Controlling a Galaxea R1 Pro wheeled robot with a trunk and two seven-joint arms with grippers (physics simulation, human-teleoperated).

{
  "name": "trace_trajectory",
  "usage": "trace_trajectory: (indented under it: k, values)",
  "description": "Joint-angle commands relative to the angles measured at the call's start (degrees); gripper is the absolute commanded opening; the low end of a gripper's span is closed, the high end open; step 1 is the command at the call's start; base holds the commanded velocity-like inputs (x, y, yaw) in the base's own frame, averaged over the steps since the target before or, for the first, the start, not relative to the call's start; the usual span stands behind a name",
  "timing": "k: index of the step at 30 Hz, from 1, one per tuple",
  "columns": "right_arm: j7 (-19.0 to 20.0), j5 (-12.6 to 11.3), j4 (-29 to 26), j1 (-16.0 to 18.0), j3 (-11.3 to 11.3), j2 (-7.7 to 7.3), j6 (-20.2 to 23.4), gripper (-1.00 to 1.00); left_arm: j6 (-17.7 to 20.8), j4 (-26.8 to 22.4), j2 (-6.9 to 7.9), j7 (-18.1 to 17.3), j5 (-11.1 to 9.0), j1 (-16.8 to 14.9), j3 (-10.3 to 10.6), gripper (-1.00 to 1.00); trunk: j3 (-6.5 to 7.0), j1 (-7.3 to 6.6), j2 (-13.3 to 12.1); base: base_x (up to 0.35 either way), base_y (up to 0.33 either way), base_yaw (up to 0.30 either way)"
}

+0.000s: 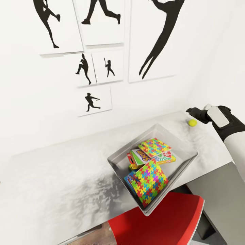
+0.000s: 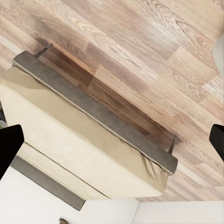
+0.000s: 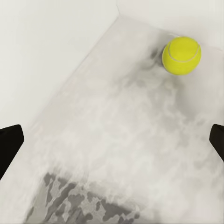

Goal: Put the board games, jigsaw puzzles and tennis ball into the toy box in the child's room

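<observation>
The yellow tennis ball point(image 1: 193, 123) lies on the pale marbled table point(image 1: 68, 177) near its far right corner by the wall. My right gripper point(image 1: 190, 110) hovers just above and beside it, open, and the ball point(image 3: 182, 56) lies ahead of the gripper point(image 3: 112, 140) with nothing between the fingers. The grey toy box point(image 1: 117, 160) sits at the table's front edge. It holds two colourful jigsaw puzzle boxes point(image 1: 151, 177) point(image 1: 154, 147) and board game boxes point(image 1: 143, 156) under and between them. My left gripper point(image 2: 112, 142) is open over the floor, holding nothing.
A red chair point(image 1: 160, 224) stands under the table's front edge, below the toy box. Silhouette posters point(image 1: 102, 20) hang on the white wall behind the table. A beige bed point(image 2: 79, 140) on a dark frame stands on the wooden floor point(image 2: 140, 51).
</observation>
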State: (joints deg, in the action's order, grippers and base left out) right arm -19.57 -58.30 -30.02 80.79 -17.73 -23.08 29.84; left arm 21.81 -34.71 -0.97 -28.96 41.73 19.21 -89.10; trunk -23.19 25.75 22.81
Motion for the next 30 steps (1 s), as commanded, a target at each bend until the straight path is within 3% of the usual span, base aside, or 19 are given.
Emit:
trace_trajectory:
  k: [1, 17, 30]
  values:
    - [-0.5, -0.6, -0.1, 0.1, -0.5, -0.09, 0.0, 1.00, 0.2, -0.2, -0.05, -0.5, 0.4, 0.0, -0.2, 1.00, -0.18, 0.03, 0.1, 0.000, 0.000, 0.000]
    - [-0.5, 0.6, 2.3, 4.6, -0.5, 0.03, -1.6, 1.00, -0.6, -0.1, -0.08, -0.5, 0.4, 0.0, -0.2, 1.00, -1.66, 0.03, 0.1, 0.000, 0.000, 0.000]
    - [-0.5, 3.1, 4.6, 7.7, -0.5, 0.04, -2.5, 1.00, -1.3, -0.1, -0.06, -0.7, 0.5, 0.0, -0.1, 1.00, -2.87, 0.03, 0.1, 0.000, 0.000, 0.000]
